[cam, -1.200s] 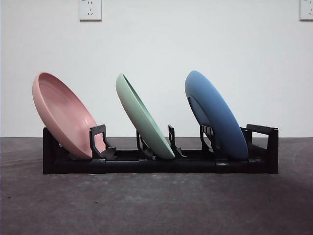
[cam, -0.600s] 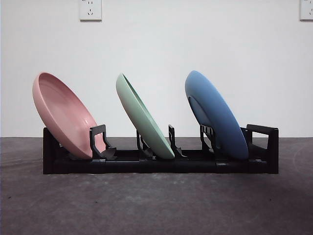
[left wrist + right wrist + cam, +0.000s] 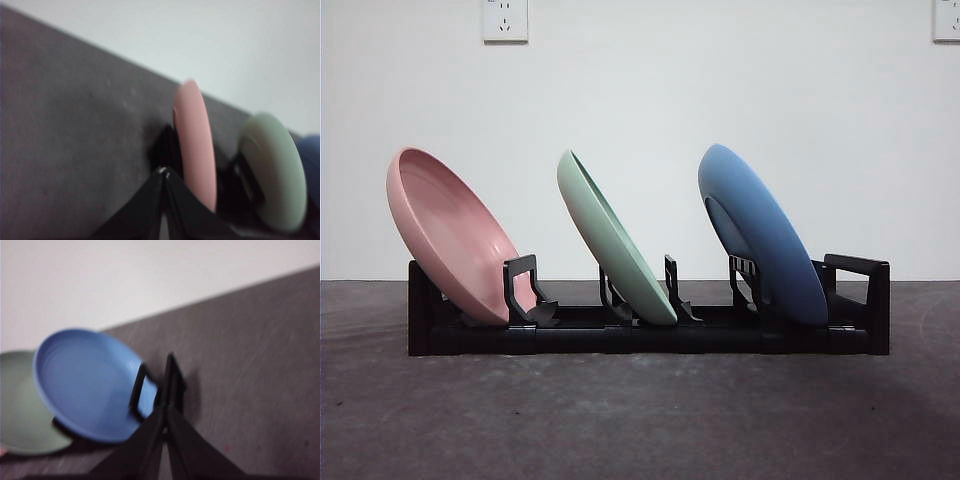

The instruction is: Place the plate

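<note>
Three plates lean in a black rack (image 3: 650, 335) on the dark table: a pink plate (image 3: 450, 235) at the left, a green plate (image 3: 615, 240) in the middle, a blue plate (image 3: 760, 235) at the right. No arm shows in the front view. In the left wrist view my left gripper (image 3: 164, 172) is shut and empty, above and apart from the pink plate (image 3: 196, 150), with the green plate (image 3: 275, 175) beyond. In the right wrist view my right gripper (image 3: 166, 410) is shut and empty, above the rack's end beside the blue plate (image 3: 90, 382).
A white wall with two sockets (image 3: 505, 20) stands behind the rack. Dark grey table surface (image 3: 640, 420) stretches in front of the rack and to both sides of it.
</note>
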`<state>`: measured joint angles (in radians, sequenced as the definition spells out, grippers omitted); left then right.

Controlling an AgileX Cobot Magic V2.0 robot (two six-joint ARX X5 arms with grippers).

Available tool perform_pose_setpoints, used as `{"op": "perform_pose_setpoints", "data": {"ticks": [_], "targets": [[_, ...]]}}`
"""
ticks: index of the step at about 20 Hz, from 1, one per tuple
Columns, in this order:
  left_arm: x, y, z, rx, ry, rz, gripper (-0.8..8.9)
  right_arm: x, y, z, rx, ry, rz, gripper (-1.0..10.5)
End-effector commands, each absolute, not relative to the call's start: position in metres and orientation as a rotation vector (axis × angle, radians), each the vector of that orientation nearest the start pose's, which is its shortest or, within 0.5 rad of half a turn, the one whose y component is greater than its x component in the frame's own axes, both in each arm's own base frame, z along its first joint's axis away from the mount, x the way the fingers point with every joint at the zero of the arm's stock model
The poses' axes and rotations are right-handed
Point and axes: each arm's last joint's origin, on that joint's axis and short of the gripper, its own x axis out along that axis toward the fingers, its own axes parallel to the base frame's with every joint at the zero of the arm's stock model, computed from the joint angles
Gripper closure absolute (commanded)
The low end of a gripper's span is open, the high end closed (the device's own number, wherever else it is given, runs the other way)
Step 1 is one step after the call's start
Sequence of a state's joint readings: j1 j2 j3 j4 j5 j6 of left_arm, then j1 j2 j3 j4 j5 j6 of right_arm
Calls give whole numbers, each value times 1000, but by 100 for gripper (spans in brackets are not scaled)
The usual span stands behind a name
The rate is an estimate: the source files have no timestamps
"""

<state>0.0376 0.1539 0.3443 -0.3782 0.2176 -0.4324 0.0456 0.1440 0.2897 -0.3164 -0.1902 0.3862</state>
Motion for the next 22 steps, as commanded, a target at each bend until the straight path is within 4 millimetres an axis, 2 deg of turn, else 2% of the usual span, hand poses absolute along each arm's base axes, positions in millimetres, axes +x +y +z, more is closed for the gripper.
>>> {"op": "perform_pose_setpoints", "data": {"ticks": [1,10,15,16,18,19,22], "targets": [[82,-4,244,-407,336,-142,802,87,10,234,387,290,216,932],[100,-3,277,-365,629,-108,802,105,15,269,290,569,292,932],[120,-5,290,-261,832,-170,799,128,20,282,210,770,343,927],[123,-6,291,-260,844,-196,754,132,21,284,194,795,353,897],[128,-7,293,-257,848,-207,576,140,24,286,172,819,370,687],[129,-7,293,-252,843,-212,537,143,25,288,172,830,375,643],[129,-8,295,-249,833,-217,532,151,30,297,188,859,417,646]]}}
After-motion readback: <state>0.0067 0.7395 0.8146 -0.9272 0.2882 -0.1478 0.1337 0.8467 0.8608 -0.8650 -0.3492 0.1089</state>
